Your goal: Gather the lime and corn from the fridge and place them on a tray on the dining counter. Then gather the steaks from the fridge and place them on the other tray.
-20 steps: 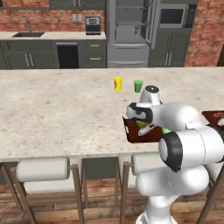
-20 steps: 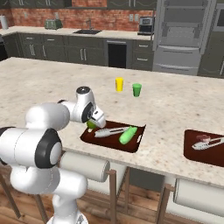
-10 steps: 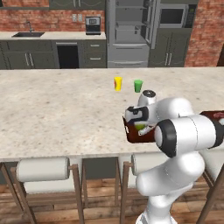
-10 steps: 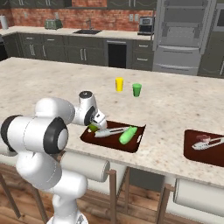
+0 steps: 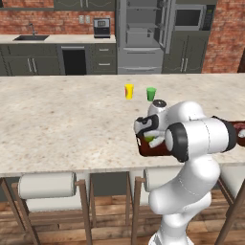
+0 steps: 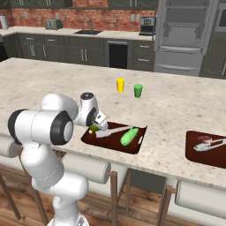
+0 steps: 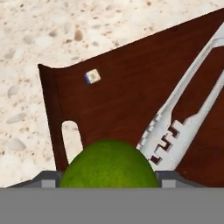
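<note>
1. We find the gripper (image 6: 99, 126) low over the left end of the nearest dark tray (image 6: 137, 146) on the dining counter (image 6: 53, 84). The lime (image 7: 109, 164) sits directly at the fingertips, over that end. The fingers themselves are visible on both sides of the lime, and they appear to clamp it.
2. Risk: the lime is round and lies near the tray's rim. If freed while not yet resting on the tray, we judge it could roll off onto the counter.
3. Risk: silver tongs (image 7: 183, 118) lie just beside the lime; a sideways withdrawal could knock them, or the green oblong item (image 6: 129, 136) beyond, which we take to be the corn.
4. Count on this tray: 1 lime, 1 pair of tongs, 1 green oblong item, 1 small white cube (image 7: 92, 76).
5. Further right: 1 second tray (image 6: 194, 152), carrying 1 pinkish piece and 1 utensil.
6. Mid-counter: 1 yellow cup (image 6: 120, 84), 1 green cup (image 6: 138, 90).
7. Farthest: 1 fridge (image 6: 185, 35), standing open.
</note>
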Controlling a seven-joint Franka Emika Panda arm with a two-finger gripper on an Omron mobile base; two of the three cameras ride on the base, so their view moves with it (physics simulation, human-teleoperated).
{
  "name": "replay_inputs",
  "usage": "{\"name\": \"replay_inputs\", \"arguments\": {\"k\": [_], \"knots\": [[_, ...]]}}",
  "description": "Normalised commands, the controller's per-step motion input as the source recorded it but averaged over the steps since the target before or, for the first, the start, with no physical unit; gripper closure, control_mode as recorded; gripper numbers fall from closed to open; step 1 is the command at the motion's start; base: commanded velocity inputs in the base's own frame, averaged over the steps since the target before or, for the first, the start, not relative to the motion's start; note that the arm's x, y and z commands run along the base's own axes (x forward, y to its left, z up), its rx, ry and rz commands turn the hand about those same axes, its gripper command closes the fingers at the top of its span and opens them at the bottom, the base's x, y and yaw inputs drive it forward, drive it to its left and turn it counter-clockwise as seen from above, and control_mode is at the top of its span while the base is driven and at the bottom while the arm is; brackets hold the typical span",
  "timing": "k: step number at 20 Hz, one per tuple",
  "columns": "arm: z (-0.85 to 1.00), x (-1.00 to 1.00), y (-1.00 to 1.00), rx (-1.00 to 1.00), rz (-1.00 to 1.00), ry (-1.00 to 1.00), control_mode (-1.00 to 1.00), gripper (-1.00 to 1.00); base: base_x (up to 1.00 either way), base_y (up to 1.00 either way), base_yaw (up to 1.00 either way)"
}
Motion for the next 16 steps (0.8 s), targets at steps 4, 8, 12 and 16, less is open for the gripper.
{"name": "replay_inputs", "arguments": {"k": [4,8,12,16], "knots": [[-0.16,0.04,0.00,0.00,0.00,0.00,-1.00,-1.00,0.00,0.00,0.00],[-0.16,0.00,-0.03,0.02,0.00,0.00,-1.00,-1.00,0.00,0.00,0.00],[0.05,0.00,0.00,0.00,0.00,-0.03,-1.00,-1.00,0.00,0.00,0.00],[0.37,0.00,0.00,0.00,0.00,-0.04,-1.00,-1.00,0.00,0.00,0.00]]}}
